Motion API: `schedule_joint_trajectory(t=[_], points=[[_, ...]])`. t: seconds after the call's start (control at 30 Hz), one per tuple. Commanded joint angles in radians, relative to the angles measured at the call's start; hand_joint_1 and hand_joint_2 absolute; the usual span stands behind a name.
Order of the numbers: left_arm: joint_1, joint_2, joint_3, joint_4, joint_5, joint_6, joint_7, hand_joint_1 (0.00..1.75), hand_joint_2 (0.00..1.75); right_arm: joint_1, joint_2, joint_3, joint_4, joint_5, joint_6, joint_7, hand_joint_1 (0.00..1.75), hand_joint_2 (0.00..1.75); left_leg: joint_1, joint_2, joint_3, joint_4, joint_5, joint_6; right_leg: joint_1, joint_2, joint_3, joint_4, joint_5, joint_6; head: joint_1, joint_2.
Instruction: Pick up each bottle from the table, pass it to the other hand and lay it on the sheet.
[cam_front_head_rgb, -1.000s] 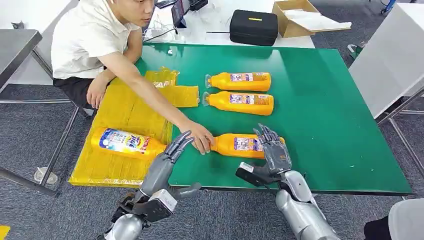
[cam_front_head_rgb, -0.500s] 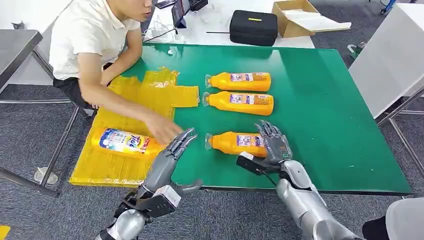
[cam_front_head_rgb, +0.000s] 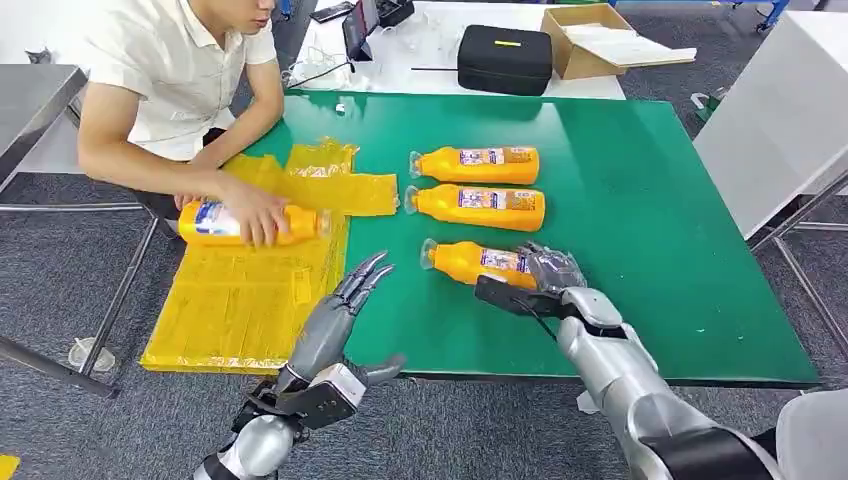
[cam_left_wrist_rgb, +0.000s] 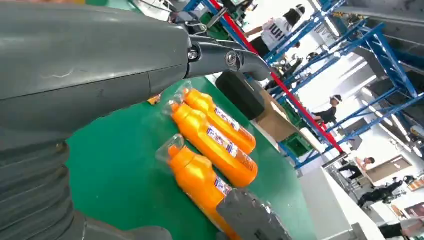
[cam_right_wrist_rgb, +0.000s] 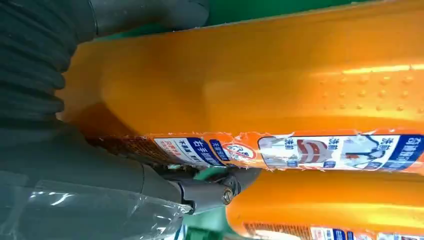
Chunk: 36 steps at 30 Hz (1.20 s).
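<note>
My right hand (cam_front_head_rgb: 552, 272) grips the base end of the nearest orange bottle (cam_front_head_rgb: 468, 261), which lies slightly slanted on the green table (cam_front_head_rgb: 660, 250). In the right wrist view this bottle (cam_right_wrist_rgb: 280, 80) sits between the thumb and fingers. Two more orange bottles (cam_front_head_rgb: 478, 163) (cam_front_head_rgb: 478, 206) lie side by side farther back. My left hand (cam_front_head_rgb: 342, 312) hovers open by the table's front edge, fingers stretched out and holding nothing. The yellow sheet (cam_front_head_rgb: 240, 300) covers the table's left side. On its far part a person's hand (cam_front_head_rgb: 250, 215) rests on another bottle (cam_front_head_rgb: 205, 222).
A person (cam_front_head_rgb: 170, 70) sits at the table's far left corner. A black case (cam_front_head_rgb: 505, 58) and a cardboard box (cam_front_head_rgb: 590, 35) stand on the white surface behind. A white table (cam_front_head_rgb: 780, 110) is at the right, a grey one (cam_front_head_rgb: 30, 90) at the left.
The person's hand left the nearest bottle and slid the bottle on the sheet to its far part. My right hand closed on the nearest bottle and shifted it farther back, slanted.
</note>
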Motion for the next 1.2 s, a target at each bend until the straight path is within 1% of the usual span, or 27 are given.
schedule_joint_trajectory(t=[0.03,0.13,0.17,0.2,0.27,0.37,0.4,0.43,0.47,0.5,0.53,0.57,0.6,0.67,0.73,0.8,0.83,0.9,0.97,1.03,1.13,1.2], points=[[-0.041,-0.015,-0.005,0.096,0.033,0.006,-0.012,0.00,1.75,0.031,-0.030,0.017,0.122,-0.039,0.100,-0.027,1.75,1.75,0.002,-0.005,0.004,0.000,0.000,-0.001,0.002,-0.005,0.003,-0.002,-0.002,-0.002,0.000,0.000],[-0.041,-0.015,-0.005,0.097,0.034,0.006,-0.013,0.00,1.75,0.033,-0.030,0.016,0.118,-0.044,0.104,-0.034,1.75,1.75,0.002,-0.005,0.005,-0.002,0.000,-0.001,0.003,-0.004,0.007,-0.004,0.000,-0.002,-0.001,0.000],[-0.035,-0.016,0.001,0.093,0.054,-0.001,-0.029,0.00,1.75,0.049,-0.033,-0.014,0.107,-0.102,0.144,-0.106,1.75,1.75,0.003,-0.006,0.005,-0.003,0.000,-0.001,0.003,-0.004,0.010,-0.004,0.000,-0.003,-0.001,0.000],[-0.030,-0.016,0.004,0.091,0.070,-0.012,-0.039,0.00,1.75,0.065,-0.040,-0.030,0.098,-0.139,0.171,-0.156,1.75,1.75,0.002,-0.005,0.006,-0.001,-0.001,-0.001,0.002,-0.004,0.014,-0.003,-0.001,-0.001,-0.001,0.000],[-0.023,-0.014,0.006,0.094,0.091,-0.027,-0.051,0.00,1.75,0.107,-0.062,-0.064,0.079,-0.216,0.221,-0.247,1.75,1.75,0.004,-0.008,0.006,-0.002,-0.001,-0.001,0.004,-0.006,0.016,-0.004,-0.002,-0.004,-0.001,0.000],[-0.017,-0.017,0.018,0.092,0.105,-0.024,-0.059,0.00,1.75,0.147,-0.081,-0.061,0.046,-0.254,0.212,-0.287,1.75,1.75,0.004,-0.010,0.009,-0.003,0.000,0.000,0.004,-0.008,0.020,-0.006,-0.001,-0.002,-0.001,0.000],[-0.013,-0.021,0.025,0.087,0.112,-0.023,-0.059,0.00,1.75,0.155,-0.079,-0.068,0.032,-0.274,0.201,-0.298,1.75,1.75,0.004,-0.009,0.011,0.000,-0.002,-0.001,0.004,-0.008,0.012,-0.004,-0.003,-0.002,-0.001,0.000],[-0.005,-0.023,0.035,0.076,0.129,-0.033,-0.056,0.00,1.75,0.169,-0.072,-0.077,0.004,-0.310,0.187,-0.321,1.75,1.75,0.004,-0.008,0.011,-0.002,-0.003,-0.001,0.004,-0.007,0.014,-0.006,-0.003,-0.002,0.000,0.000],[-0.001,-0.025,0.040,0.070,0.139,-0.040,-0.053,0.00,1.75,0.179,-0.063,-0.085,-0.013,-0.334,0.183,-0.341,1.75,1.75,0.004,-0.003,0.017,-0.002,-0.008,0.000,0.004,-0.002,0.017,-0.006,-0.006,-0.004,0.000,0.000],[0.012,-0.034,0.058,0.059,0.167,-0.053,-0.046,0.00,1.75,0.204,-0.048,-0.109,-0.056,-0.388,0.177,-0.389,1.75,1.75,0.004,-0.004,0.015,-0.003,-0.007,-0.001,0.005,-0.002,0.015,-0.007,-0.005,-0.006,0.000,0.000],[0.032,-0.055,0.090,0.043,0.206,-0.059,-0.037,0.00,1.75,0.239,-0.034,-0.127,-0.122,-0.446,0.165,-0.418,1.75,1.75,0.004,0.000,0.021,-0.003,-0.010,-0.002,0.005,0.000,0.021,-0.007,-0.006,-0.006,-0.001,0.000],[0.040,-0.062,0.100,0.036,0.212,-0.058,-0.035,0.00,1.75,0.258,-0.029,-0.124,-0.158,-0.466,0.159,-0.418,1.75,1.75,0.004,0.003,0.025,-0.002,-0.012,-0.001,0.004,0.003,0.027,-0.006,-0.006,-0.004,-0.001,0.000],[0.078,-0.120,0.167,0.010,0.259,0.036,-0.035,0.00,1.75,0.314,0.002,-0.156,-0.266,-0.529,0.105,-0.417,1.75,1.75,0.005,0.004,0.024,-0.003,-0.011,-0.002,0.006,0.003,0.030,-0.007,-0.005,-0.004,0.000,0.000],[0.095,-0.150,0.199,-0.018,0.386,0.019,0.019,0.00,1.75,0.383,0.026,-0.149,-0.417,-0.574,0.050,-0.394,1.75,1.75,0.004,0.006,0.025,-0.001,-0.013,-0.002,0.005,0.005,0.031,-0.005,-0.006,-0.004,0.000,0.000],[0.090,-0.150,0.217,-0.007,0.478,0.000,0.047,0.00,1.75,0.409,0.045,-0.144,-0.492,-0.619,0.044,-0.396,1.75,1.75,0.004,0.006,0.023,-0.001,-0.013,-0.002,0.006,0.004,0.030,-0.004,-0.006,-0.004,-0.001,0.000],[0.087,-0.148,0.233,0.023,0.543,-0.022,0.053,0.00,1.75,0.427,0.063,-0.143,-0.550,-0.686,0.054,-0.433,1.75,1.75,0.003,0.007,0.022,-0.001,-0.013,-0.001,0.004,0.005,0.029,-0.003,-0.006,-0.004,0.000,0.000],[0.087,-0.148,0.236,0.036,0.566,-0.036,0.054,0.00,1.75,0.434,0.068,-0.142,-0.569,-0.705,0.058,-0.442,1.75,1.75,0.004,0.005,0.020,-0.001,-0.012,-0.002,0.005,0.004,0.027,-0.003,-0.007,-0.005,-0.001,0.000],[0.084,-0.141,0.226,0.074,0.652,-0.129,0.086,0.00,1.75,0.446,0.082,-0.142,-0.612,-0.764,0.077,-0.473,1.75,1.75,0.003,0.008,0.017,-0.001,-0.012,-0.001,0.004,0.007,0.024,-0.003,-0.006,-0.004,-0.001,0.000],[0.082,-0.140,0.216,0.092,0.661,-0.147,0.082,0.00,1.75,0.447,0.086,-0.135,-0.622,-0.778,0.086,-0.470,1.75,1.75,0.004,0.007,0.015,-0.001,-0.012,-0.002,0.004,0.006,0.021,-0.002,-0.007,-0.005,-0.001,0.000],[0.082,-0.140,0.216,0.092,0.661,-0.147,0.082,0.00,1.75,0.447,0.086,-0.135,-0.622,-0.778,0.086,-0.470,1.75,1.75,0.003,0.006,0.009,-0.001,-0.010,-0.002,0.003,0.005,0.017,-0.002,-0.006,-0.003,-0.001,0.000],[0.082,-0.140,0.216,0.092,0.661,-0.147,0.082,0.00,1.75,0.447,0.086,-0.135,-0.622,-0.778,0.086,-0.470,1.75,1.75,0.003,0.004,0.007,0.000,-0.011,-0.001,0.003,0.005,0.015,-0.002,-0.007,-0.003,-0.001,0.000],[0.071,-0.133,0.191,0.108,0.664,-0.180,0.097,0.00,1.75,0.430,0.083,-0.104,-0.607,-0.792,0.132,-0.479,1.75,1.75,0.002,0.003,0.005,0.000,-0.010,-0.001,0.003,0.004,0.014,-0.002,-0.007,-0.002,-0.001,0.000]])
